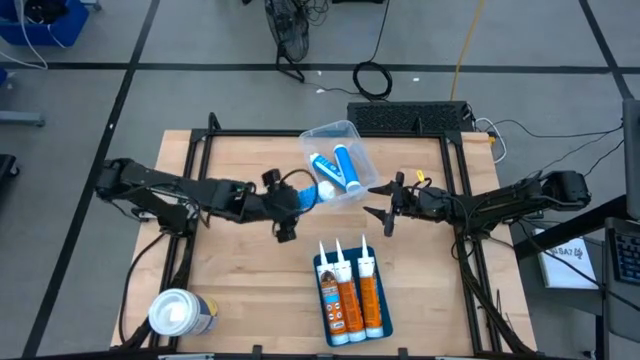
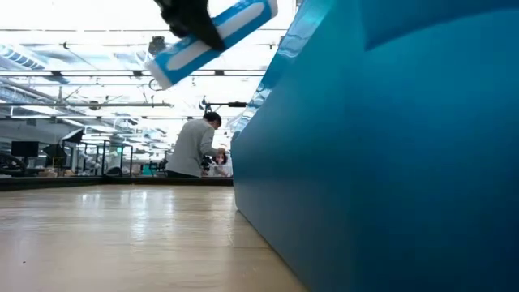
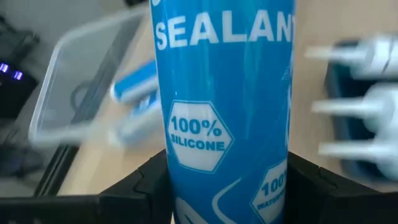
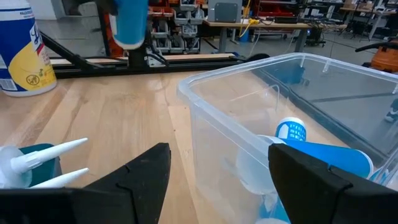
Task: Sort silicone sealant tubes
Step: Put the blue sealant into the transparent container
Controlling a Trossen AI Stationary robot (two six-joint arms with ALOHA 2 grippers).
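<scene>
My left gripper [image 1: 288, 206] is shut on a blue-and-white sealant tube [image 1: 308, 196], held in the air near the table's middle, next to the clear bin [image 1: 352, 133]. Two more blue tubes [image 1: 338, 167] lie in that bin. Three orange tubes [image 1: 348, 295] lie side by side in a blue tray [image 1: 326, 335] near the front edge, white nozzles pointing to the far edge. My right gripper [image 1: 385, 205] is open and empty just right of the bin; it also shows in the right wrist view [image 4: 217, 180]. My left gripper pinches the blue tube's labelled body [image 3: 180, 180] between its two fingers [image 3: 140, 190], one on each side. The tube sticks out ahead of the fingers toward the clear bin. It is lifted clear of the table and tilted, its white end [image 2: 158, 73] highest.
A fat white-topped canister [image 1: 180, 312] stands at the front left corner. The blue tray's wall [image 2: 381, 162] fills the right of the low view. Bare wood lies between the tray and the canister. A person [image 2: 193, 146] stands in the room far behind the table.
</scene>
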